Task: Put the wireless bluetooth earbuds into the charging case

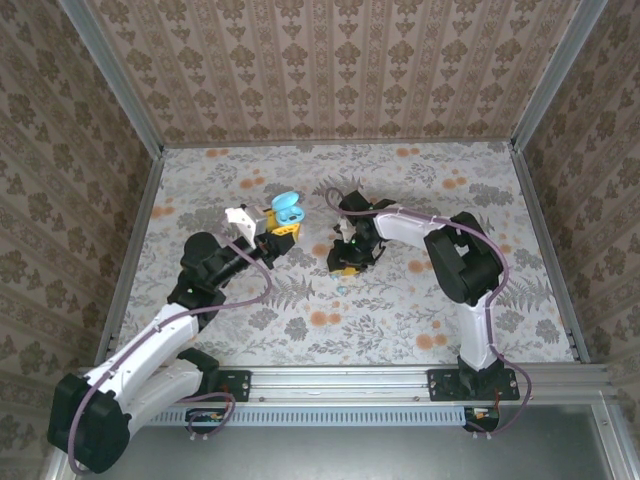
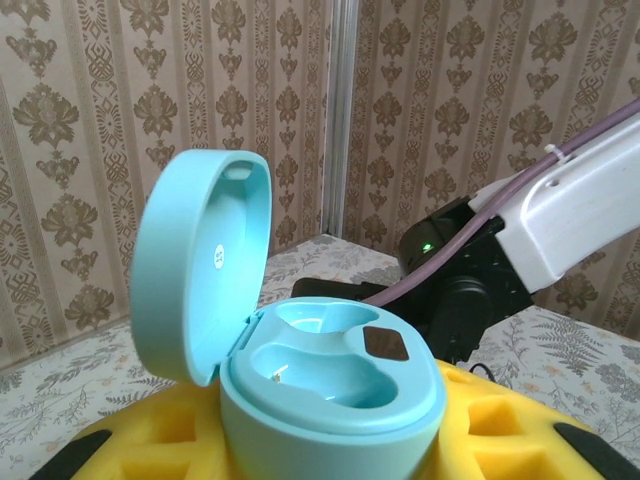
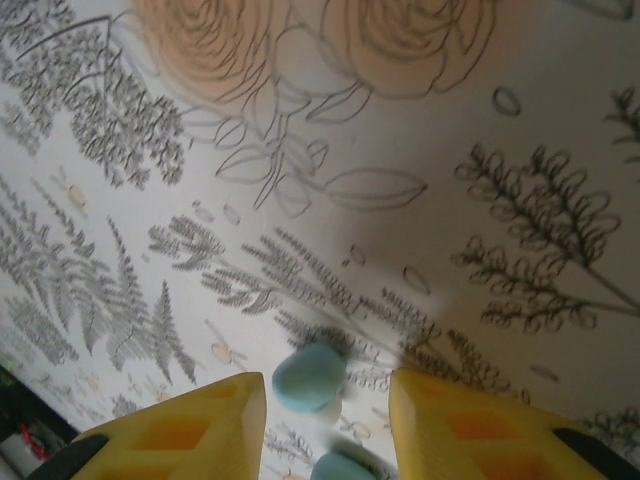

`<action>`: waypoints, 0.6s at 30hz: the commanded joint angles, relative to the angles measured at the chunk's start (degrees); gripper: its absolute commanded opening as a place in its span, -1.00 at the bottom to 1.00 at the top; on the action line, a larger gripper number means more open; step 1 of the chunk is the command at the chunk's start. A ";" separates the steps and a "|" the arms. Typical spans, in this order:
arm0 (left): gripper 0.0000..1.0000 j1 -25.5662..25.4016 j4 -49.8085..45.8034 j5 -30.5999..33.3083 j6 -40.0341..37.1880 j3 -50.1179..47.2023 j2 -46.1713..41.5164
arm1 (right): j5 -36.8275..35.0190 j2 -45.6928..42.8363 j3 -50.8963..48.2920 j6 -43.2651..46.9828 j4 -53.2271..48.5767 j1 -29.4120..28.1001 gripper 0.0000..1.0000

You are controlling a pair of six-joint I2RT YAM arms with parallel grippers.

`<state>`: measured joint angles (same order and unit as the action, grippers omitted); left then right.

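Earbuds – two small teal pieces – lie on the flowered table near its middle. In the right wrist view one sits just past the yellow fingertips, in line with the gap between them, and the other is at 6 o'clock from it, cut by the bottom edge. A pale blurred bit beside the first one cannot be made out. The right gripper points down at the table with its fingers parted wider than an earbud. Neither pad touches a piece, so it has hold of nothing. Farther out, at about 10 o'clock from that gripper in the overhead view, the left gripper is raised off the table and closed on the teal charging case – its yellow fingers press the body from both sides. The case's lid stands swung up on the 9 o'clock side in the left wrist view, and two moulded wells show in the body, with a dark square patch beside them. Beyond it rise the patterned walls.
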<state>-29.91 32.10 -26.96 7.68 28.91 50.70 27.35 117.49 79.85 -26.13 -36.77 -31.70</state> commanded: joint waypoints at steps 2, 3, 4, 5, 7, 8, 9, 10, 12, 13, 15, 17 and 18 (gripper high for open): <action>-0.48 0.62 0.68 0.24 -0.99 -0.56 -1.43 | -1.50 2.06 2.02 -3.26 -0.44 -0.94 -0.27; -0.48 0.70 0.69 0.33 -0.99 -0.69 -1.55 | -1.57 2.27 2.27 -3.33 -0.66 -1.28 -0.27; -0.48 0.81 0.64 0.33 -0.87 -0.71 -1.49 | -1.97 2.36 2.41 -3.36 -0.75 -1.66 -0.28; -0.48 0.86 0.69 0.26 -0.81 -0.78 -1.55 | -2.35 2.47 2.54 -3.53 -0.85 -1.98 -0.28; -0.48 0.99 0.77 0.10 -0.81 -0.86 -1.57 | -2.87 2.65 2.68 -3.73 -1.04 -2.46 -0.30; -0.48 1.06 0.78 0.07 -0.83 -0.87 -1.48 | -3.58 2.65 2.80 -3.95 -1.08 -2.66 -0.31; -0.48 1.08 0.78 0.07 -0.82 -0.87 -1.48 | -4.18 2.74 2.97 -4.04 -1.16 -2.79 -0.32; -0.48 1.17 0.80 0.07 -0.74 -0.88 -1.53 | -4.72 2.76 3.20 -4.10 -1.47 -2.93 -0.33; -0.48 1.24 0.79 -0.02 -0.74 -0.87 -1.56 | -5.34 3.00 3.79 -4.27 -1.94 -3.14 -0.33; -0.48 1.26 0.79 -0.02 -0.66 -0.87 -1.53 | -5.87 3.01 4.07 -4.17 -2.08 -3.41 -0.33; -0.48 1.34 0.86 -0.11 -0.66 -0.87 -1.48 | -6.12 3.31 4.65 -3.59 -2.40 -3.79 -0.33; -0.48 1.35 0.89 -0.11 -0.65 -0.89 -1.55 | -6.78 3.77 5.49 -2.90 -3.38 -4.19 -0.33; -0.48 1.35 0.92 -0.11 -0.59 -0.91 -1.57 | -6.79 3.98 5.80 -2.58 -3.57 -4.37 -0.34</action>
<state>-29.10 32.08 -26.96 7.68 28.47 50.13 22.22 119.55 83.99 -29.12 -38.68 -34.94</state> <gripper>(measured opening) 0.348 0.334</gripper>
